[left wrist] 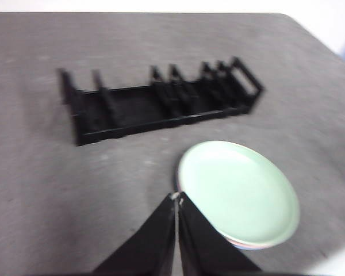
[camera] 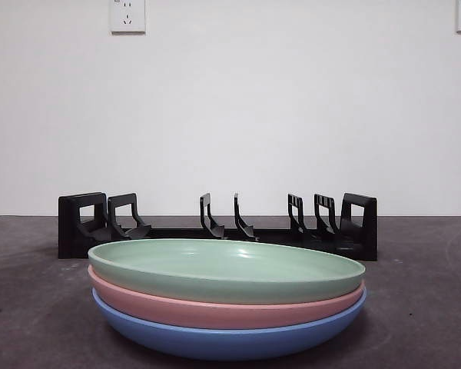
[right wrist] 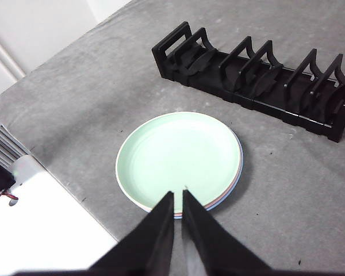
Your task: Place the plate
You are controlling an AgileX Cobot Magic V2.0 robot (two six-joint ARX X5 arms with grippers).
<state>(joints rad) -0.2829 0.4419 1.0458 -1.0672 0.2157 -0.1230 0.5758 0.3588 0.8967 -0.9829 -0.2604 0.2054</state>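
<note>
Three plates lie stacked on the grey table: a green plate (camera: 227, 269) on top, a pink plate (camera: 215, 310) under it and a blue plate (camera: 230, 340) at the bottom. The green plate also shows in both wrist views (left wrist: 237, 191) (right wrist: 179, 158). Behind the stack stands a black plate rack (camera: 215, 227) (left wrist: 161, 100) (right wrist: 259, 75) with empty slots. My left gripper (left wrist: 176, 198) hangs shut above the table beside the stack's edge, holding nothing. High over the stack's rim, my right gripper (right wrist: 177, 194) is shut and empty too. Neither arm shows in the front view.
A white wall with power sockets (camera: 127, 15) rises behind the table. The table's edge (right wrist: 75, 201) runs close to the stack, with a white surface beyond it.
</note>
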